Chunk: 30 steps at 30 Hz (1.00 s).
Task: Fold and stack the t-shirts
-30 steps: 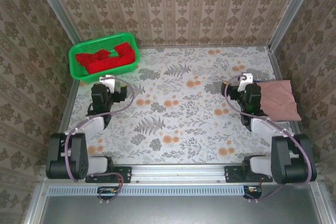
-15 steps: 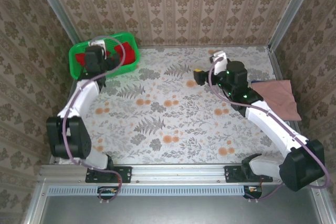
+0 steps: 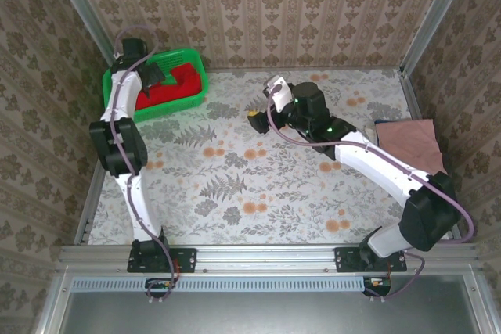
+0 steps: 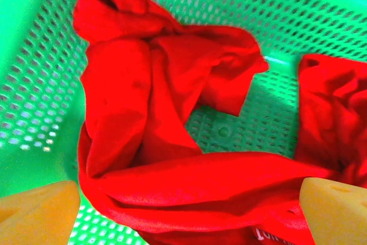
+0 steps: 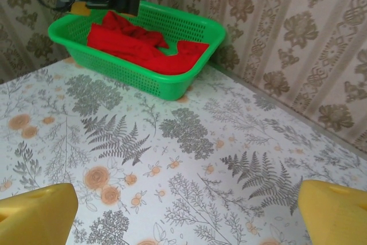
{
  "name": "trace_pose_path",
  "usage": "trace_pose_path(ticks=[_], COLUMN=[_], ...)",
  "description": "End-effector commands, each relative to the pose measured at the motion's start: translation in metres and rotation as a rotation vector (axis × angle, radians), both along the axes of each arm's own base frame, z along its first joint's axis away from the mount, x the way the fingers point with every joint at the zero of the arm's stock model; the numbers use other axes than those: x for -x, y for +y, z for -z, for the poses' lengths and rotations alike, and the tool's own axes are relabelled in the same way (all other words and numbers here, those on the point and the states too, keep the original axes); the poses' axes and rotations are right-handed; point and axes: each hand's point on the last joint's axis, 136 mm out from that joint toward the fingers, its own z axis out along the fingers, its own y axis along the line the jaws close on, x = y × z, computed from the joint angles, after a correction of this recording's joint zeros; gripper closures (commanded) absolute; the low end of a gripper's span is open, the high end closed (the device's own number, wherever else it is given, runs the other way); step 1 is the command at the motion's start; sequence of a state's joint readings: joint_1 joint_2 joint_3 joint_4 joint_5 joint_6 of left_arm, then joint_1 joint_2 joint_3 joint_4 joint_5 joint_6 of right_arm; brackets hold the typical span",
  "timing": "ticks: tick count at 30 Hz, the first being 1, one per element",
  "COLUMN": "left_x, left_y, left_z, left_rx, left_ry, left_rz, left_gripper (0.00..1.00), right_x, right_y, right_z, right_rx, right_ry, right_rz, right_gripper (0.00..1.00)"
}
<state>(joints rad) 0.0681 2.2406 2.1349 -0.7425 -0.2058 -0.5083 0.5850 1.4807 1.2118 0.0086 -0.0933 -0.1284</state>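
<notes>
1. Hovering with left gripper [image 4: 186,213] spread wide and empty, right above red t-shirt [image 4: 166,113]; lying crumpled inside green basket [image 3: 176,105], so probably poised to pinch a raised fold.
2. Waiting with right gripper [image 5: 183,210] equally spread, nothing held, over bare table [image 3: 258,185]; likely ready to receive cloth.
3. Resting apart at right table edge: pink t-shirt [image 3: 411,146]; seemingly parked flat, keeping folding space free.
</notes>
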Motion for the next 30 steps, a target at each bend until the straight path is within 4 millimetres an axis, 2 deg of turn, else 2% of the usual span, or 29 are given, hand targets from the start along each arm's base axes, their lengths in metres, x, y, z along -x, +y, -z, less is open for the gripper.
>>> trace_pose_path(ticks=[1, 5, 7, 9, 11, 12, 13, 16, 19, 21, 24, 27, 30], left_x=[0.015, 0.011, 0.009, 0.005, 0.0, -0.002, -0.003, -0.004, -0.001, 0.001, 0.007, 0.015, 0.021], left_y=[0.01, 0.023, 0.021, 0.014, 0.011, 0.011, 0.011, 0.014, 0.014, 0.008, -0.006, -0.019, -0.031], left_z=[0.03, 0.052, 0.063, 0.067, 0.059, 0.049, 0.039, -0.012, -0.077, -0.126, -0.189, -0.239, -0.277], left_rx=[0.094, 0.097, 0.128, 0.148, 0.129, 0.104, 0.083, 0.029, -0.002, -0.043, -0.078, -0.081, -0.065], left_ry=[0.133, 0.199, 0.218, 0.211, 0.186, 0.165, 0.147, 0.048, -0.093, -0.206, -0.355, -0.479, -0.579], left_rz=[-0.082, -0.13, -0.139, -0.129, -0.111, -0.097, -0.091, -0.098, -0.113, -0.093, -0.053, -0.011, 0.037], left_gripper=[0.02, 0.12, 0.32, 0.66, 0.93, 1.0, 1.0, 1.0, 1.0, 1.0, 1.0, 1.0, 1.0], right_x=[0.005, 0.014, 0.017, 0.018, 0.018, 0.017, 0.017, 0.015, 0.012, 0.012, 0.013, 0.014, 0.016], right_y=[0.012, 0.012, 0.009, 0.006, 0.006, 0.005, 0.005, 0.006, 0.006, 0.007, 0.006, 0.004, 0.0], right_z=[-0.006, 0.002, 0.006, 0.008, 0.009, 0.009, 0.009, 0.01, 0.008, 0.004, 0.003, 0.005, 0.006], right_rx=[0.015, 0.018, 0.031, 0.055, 0.077, 0.087, 0.092, 0.115, 0.108, 0.075, 0.038, 0.022, -0.005], right_ry=[0.004, 0.028, 0.035, 0.033, 0.028, 0.024, 0.02, 0.012, 0.01, 0.007, 0.017, 0.036, 0.051], right_rz=[-0.058, -0.062, -0.059, -0.059, -0.063, -0.066, -0.069, -0.076, -0.075, -0.066, -0.05, -0.034, -0.012], right_gripper=[0.0, 0.0, 0.0, 0.0, 0.0, 0.0, 0.0, 0.0, 0.0, 0.0, 0.0, 0.0, 0.0])
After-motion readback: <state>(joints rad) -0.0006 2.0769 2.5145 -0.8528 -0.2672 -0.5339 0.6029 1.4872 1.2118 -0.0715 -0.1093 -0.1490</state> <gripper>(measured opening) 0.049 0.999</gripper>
